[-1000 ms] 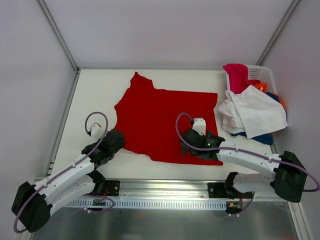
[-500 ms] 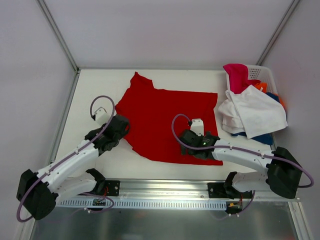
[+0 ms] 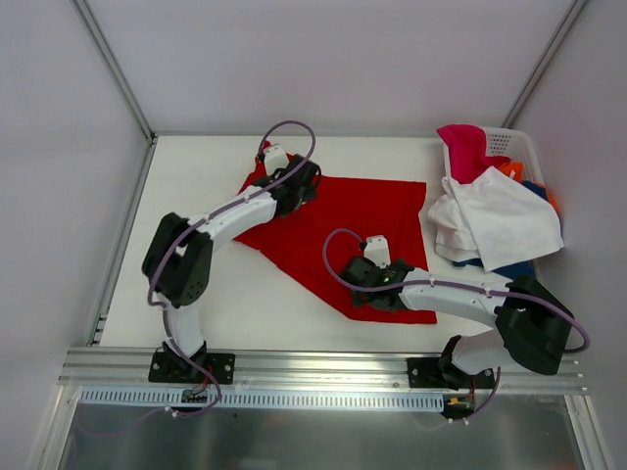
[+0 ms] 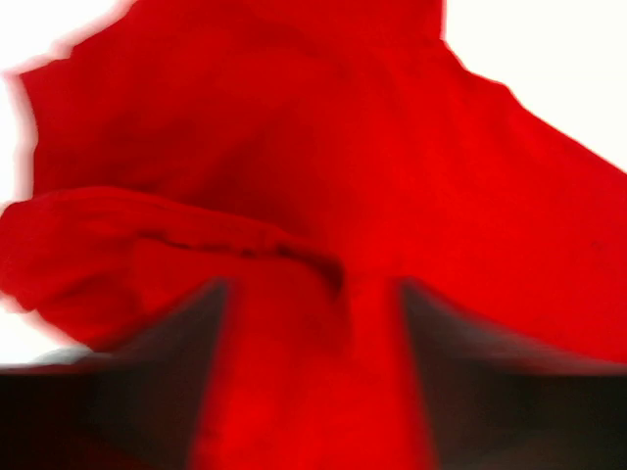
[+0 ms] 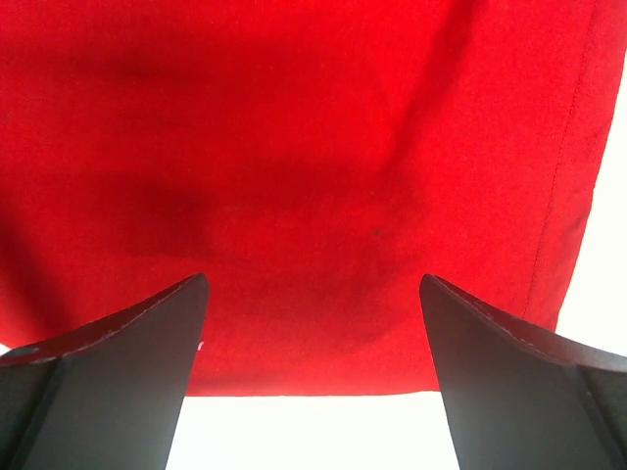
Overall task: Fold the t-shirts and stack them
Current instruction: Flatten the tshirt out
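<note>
A bright red t-shirt [image 3: 362, 220] lies spread on the white table [image 3: 196, 284], its left part doubled over onto the body. My left gripper [image 3: 300, 182] reaches far over that folded part. In the blurred left wrist view its fingers [image 4: 201, 323] stand apart with a red fold [image 4: 196, 235] just ahead of them, and the gripper [image 4: 309, 294] is open. My right gripper [image 3: 361, 284] hovers over the shirt's near hem [image 5: 323, 377], wide open [image 5: 313, 294], with nothing between its fingers. More t-shirts, white [image 3: 495, 220], magenta [image 3: 463, 147], orange [image 3: 510, 169] and blue [image 3: 507, 266], spill from the basket.
A white perforated basket [image 3: 514, 145] stands at the back right corner, its load hanging over onto the table beside the red shirt's right edge. Grey walls enclose the table on three sides. A metal rail [image 3: 313, 367] runs along the near edge.
My left arm swung from the near left to the far side, carrying the shirt's left part over onto the body, and its jaws have parted. My right gripper sank slightly.
</note>
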Available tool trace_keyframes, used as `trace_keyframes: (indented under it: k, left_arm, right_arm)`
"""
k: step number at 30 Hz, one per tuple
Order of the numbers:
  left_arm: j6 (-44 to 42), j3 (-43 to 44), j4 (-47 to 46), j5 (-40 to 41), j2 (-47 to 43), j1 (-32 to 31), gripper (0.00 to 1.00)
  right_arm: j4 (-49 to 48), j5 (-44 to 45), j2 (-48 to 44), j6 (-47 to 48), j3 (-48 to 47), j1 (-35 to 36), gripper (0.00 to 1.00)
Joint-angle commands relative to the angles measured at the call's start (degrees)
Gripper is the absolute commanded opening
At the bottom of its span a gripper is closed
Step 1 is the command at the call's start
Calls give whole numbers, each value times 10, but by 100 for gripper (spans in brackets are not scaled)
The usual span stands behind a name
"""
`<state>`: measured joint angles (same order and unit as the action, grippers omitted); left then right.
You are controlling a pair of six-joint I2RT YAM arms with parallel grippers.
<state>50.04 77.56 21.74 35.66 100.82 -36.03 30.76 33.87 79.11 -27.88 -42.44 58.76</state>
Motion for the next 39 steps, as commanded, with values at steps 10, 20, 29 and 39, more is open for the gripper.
trace_keyframes:
  k: [10,20,29,39]
  left_arm:
    - [-113,138,-6,-102,163,54,99]
    - [-166,-67,-51,-97,-183,19,99]
    - [-114,-300,-119,-106,-316,32,99]
    - [-97,-489,-410,-269,-309,104,99]
  right_arm:
    - [-16,6,5,20,-11,2,95]
    - [-19,1,26,9,-24,15,95]
    - [0,10,5,-3,-34,40,95]
    - [-23,-6,-129,-15,53,44,97]
